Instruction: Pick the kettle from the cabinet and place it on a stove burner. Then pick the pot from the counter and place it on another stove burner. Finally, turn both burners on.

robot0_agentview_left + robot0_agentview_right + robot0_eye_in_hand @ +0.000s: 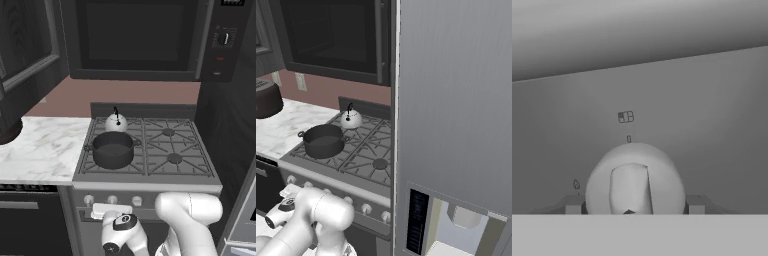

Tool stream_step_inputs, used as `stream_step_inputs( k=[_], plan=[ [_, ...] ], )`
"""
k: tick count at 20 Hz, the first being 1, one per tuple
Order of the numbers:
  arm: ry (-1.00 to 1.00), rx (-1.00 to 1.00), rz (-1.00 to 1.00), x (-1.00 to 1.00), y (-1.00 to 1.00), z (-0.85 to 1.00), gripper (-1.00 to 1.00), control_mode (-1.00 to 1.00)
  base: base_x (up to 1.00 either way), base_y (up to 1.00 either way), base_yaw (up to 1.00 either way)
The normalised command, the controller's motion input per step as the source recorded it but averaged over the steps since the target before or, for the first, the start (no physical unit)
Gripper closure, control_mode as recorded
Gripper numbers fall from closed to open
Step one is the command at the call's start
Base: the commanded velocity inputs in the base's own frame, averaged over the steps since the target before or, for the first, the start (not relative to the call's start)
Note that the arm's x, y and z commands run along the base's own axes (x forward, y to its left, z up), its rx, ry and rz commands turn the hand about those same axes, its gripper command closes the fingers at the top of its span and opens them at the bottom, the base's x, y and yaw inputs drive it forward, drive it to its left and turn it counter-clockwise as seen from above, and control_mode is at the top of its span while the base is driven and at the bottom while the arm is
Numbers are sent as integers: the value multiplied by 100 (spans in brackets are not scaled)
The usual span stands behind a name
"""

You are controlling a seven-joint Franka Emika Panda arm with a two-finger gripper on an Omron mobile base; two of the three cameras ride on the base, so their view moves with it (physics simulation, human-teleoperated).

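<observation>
Marble surface (pixel 40 145) at left, then pot (pixel 113 149) on the front-left burner with kettle (pixel 116 122) just behind on the rear-left; base views hide what the hand view gives: pincer (pixel 632 205) spread around a silver stove knob (pixel 634 180), contact unclear.

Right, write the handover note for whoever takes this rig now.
Gripper: fingers either side of a stove knob, one of the left ones on the front panel; grip not confirmed.
Kettle: on the rear left burner.
Pot: on the front left burner, just in front of the kettle.
Done: both items placed on the stove.
Left: turn both burners on; no flame visible yet.
</observation>
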Motion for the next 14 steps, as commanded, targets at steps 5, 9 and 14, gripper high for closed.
stream_step_inputs(
  k=[5, 9, 14],
  plan=[
    [0, 0, 0, 11, 8, 0, 100, -100, 0, 0, 0],
    [0, -8, 0, 2, 3, 3, 100, -100, 0, 0, 0],
    [0, -14, 1, 0, 0, 11, 100, -100, 0, 0, 0]
  ],
)
